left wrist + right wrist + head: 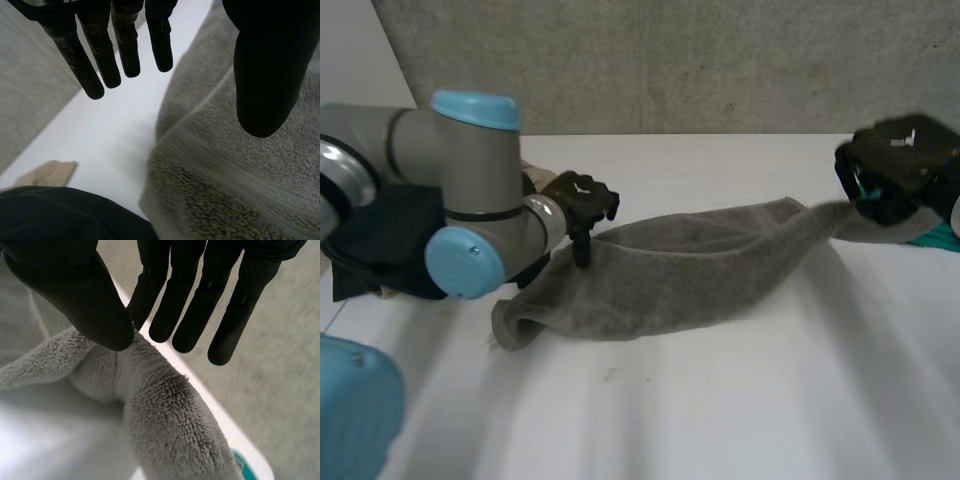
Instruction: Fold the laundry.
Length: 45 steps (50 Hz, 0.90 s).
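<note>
On the table [720, 410], one grey towel [670, 270]

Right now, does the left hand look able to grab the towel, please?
Probably yes: the left hand is open right at the towel's edge, its thumb above the cloth, with nothing between them.

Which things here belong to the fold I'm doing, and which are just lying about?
In the job:
grey towel, one end pinched by the right robot hand; left robot hand, open, over its other side.

Lying about:
dark cloth and beige piece beside the left arm; teal item beside the right robot hand.
</note>
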### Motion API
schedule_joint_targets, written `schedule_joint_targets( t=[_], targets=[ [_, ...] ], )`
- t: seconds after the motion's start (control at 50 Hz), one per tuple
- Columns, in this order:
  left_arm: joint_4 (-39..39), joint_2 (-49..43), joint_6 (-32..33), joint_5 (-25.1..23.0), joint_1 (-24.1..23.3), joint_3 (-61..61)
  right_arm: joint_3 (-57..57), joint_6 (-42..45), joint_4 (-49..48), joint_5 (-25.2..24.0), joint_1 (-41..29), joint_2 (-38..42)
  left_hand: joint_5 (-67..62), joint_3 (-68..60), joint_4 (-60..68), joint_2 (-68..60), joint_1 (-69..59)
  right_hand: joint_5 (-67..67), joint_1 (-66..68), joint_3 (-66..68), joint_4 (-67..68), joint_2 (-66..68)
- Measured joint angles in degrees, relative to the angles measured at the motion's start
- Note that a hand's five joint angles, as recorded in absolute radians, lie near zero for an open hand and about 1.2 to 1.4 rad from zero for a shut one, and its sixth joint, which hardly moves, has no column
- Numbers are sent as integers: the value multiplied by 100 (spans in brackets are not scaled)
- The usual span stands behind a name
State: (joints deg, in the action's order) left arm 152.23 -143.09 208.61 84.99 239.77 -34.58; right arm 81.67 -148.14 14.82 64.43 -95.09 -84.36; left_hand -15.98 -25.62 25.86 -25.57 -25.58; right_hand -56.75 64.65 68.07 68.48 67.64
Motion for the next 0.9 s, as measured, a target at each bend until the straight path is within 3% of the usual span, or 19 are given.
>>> schedule_joint_targets(
  t=[0.3, 0.48, 0.66, 0.9],
  targets=[
    [-363, -1220, 285, 595, -255, 1405, -656, -1767, -855, -385, -120, -986, -198, -200, 201, -199, -205, 0, 0, 0, 0, 0],
    [-465, -1395, 390, 485, -310, 1539, -940, -1983, -885, -377, -26, -1006, -1226, -1278, 1261, -1284, -1336, 0, 0, 0, 1, 0],
    [-868, -1275, 282, 346, -461, 1486, -868, -1869, -866, -369, 4, -811, -439, -543, 472, -531, -501, 0, 0, 0, 1, 0],
    [-905, -956, -84, 466, -766, 1232, -919, -1966, -853, -420, -37, -1127, -373, -518, 399, -461, -495, 0, 0, 0, 1, 0]
  ],
)
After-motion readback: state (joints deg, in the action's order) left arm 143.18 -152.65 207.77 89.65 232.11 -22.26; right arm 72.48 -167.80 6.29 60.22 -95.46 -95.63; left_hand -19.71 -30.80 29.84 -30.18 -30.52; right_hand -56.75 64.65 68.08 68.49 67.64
